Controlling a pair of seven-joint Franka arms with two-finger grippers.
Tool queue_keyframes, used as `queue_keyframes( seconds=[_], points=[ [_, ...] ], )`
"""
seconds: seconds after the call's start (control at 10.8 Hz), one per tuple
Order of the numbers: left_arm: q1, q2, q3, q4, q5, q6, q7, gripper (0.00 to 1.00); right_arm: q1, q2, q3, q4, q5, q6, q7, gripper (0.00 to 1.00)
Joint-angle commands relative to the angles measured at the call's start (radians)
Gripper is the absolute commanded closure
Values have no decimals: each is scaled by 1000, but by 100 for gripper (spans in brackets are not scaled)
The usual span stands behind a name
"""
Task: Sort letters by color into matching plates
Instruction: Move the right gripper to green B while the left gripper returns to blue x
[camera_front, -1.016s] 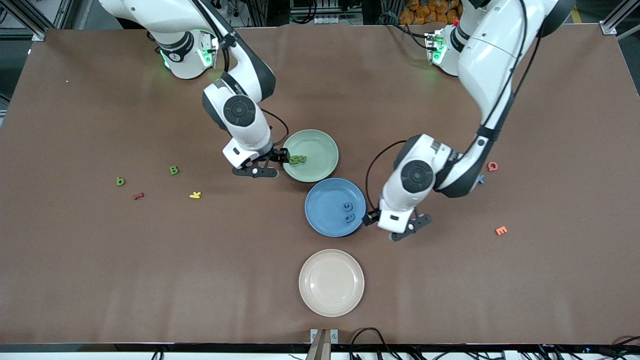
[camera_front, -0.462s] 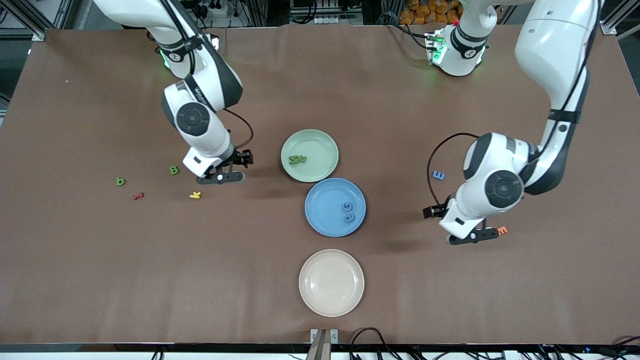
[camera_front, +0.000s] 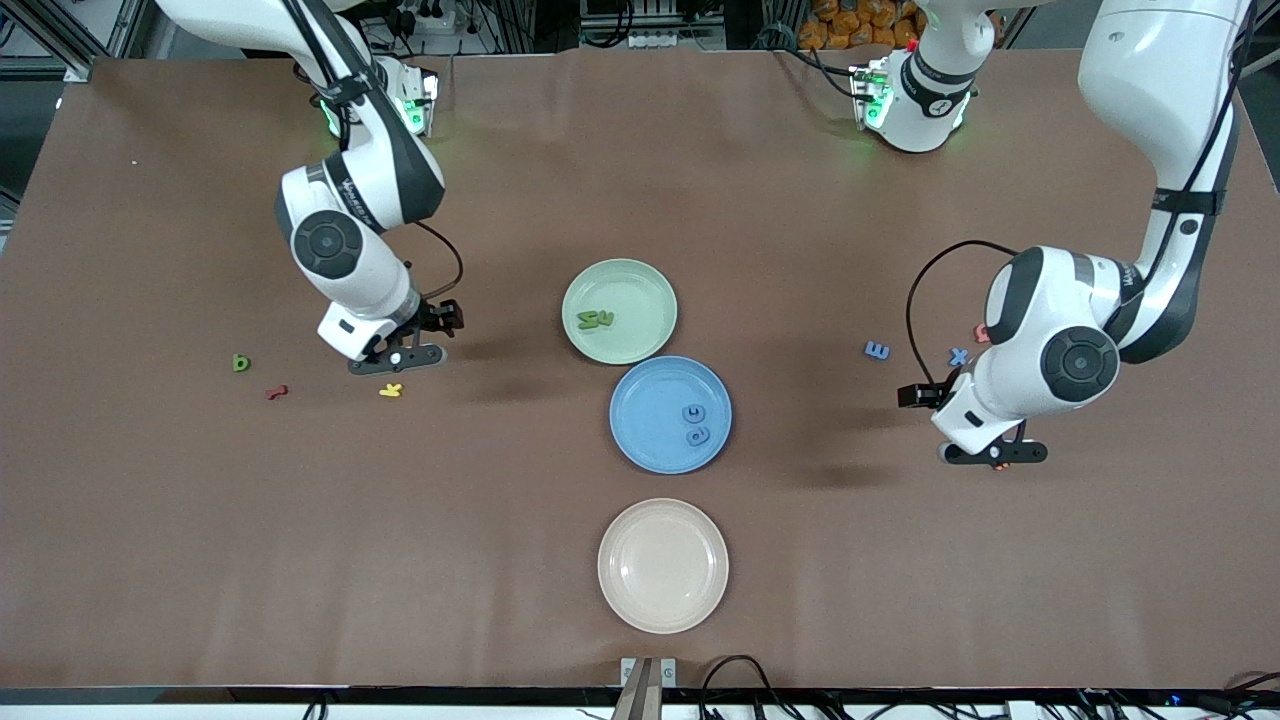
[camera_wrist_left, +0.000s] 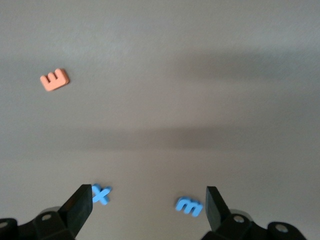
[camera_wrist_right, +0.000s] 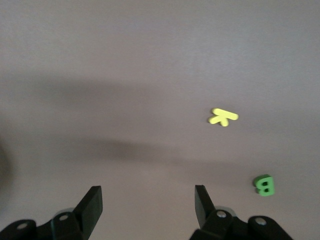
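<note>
- My right gripper (camera_wrist_right: 148, 207) hangs with its fingers spread wide and nothing between them, over the brown table (camera_front: 640, 620) toward the right arm's end, beside the yellow letter (camera_wrist_right: 223, 117).
- The green B (camera_wrist_right: 263, 184) sits just off my right fingertips, so I judge it my next pick; the green b (camera_front: 240, 363) lies closer to that end's edge, with a red letter (camera_front: 277, 392) beside it.
- The mint green plate (camera_front: 645, 282) at mid-table holds two green letters (camera_front: 595, 319).
- My left gripper (camera_wrist_left: 148, 206) is spread wide too and carries nothing, over the left arm's end.
- The blue X (camera_wrist_left: 101, 194) and blue E (camera_wrist_left: 189, 206) both lie near its fingertips, so either is there for the taking.
- The orange E (camera_wrist_left: 54, 80) is no business of mine.
- The blue plate (camera_front: 640, 445) touches the mint one on the side nearer the front edge, with two blue letters (camera_front: 695, 424) in it.
- The cream plate (camera_front: 663, 566), closest to the front edge, stays out of this sort.
- Halfway by my count: two green and two blue left out on the table.
</note>
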Motion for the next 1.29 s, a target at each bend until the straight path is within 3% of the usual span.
queue_keyframes(
  seconds=[0.0, 0.55, 1.02, 1.2],
  points=[
    [40, -99, -18, -142, 8, 57, 94, 0, -34, -82, -37, -83, -11, 7, -122, 18],
    [77, -209, -17, -438, 22, 332, 166, 0, -83, -115, -137, -192, -11, 117, -366, 18],
    [161, -205, -17, -500, 72, 423, 292, 0, -118, -102, -174, -275, -9, 274, -486, 18],
    [186, -194, -17, -579, 77, 560, 295, 0, -141, -92, -179, -281, -9, 294, -523, 19]
  ],
)
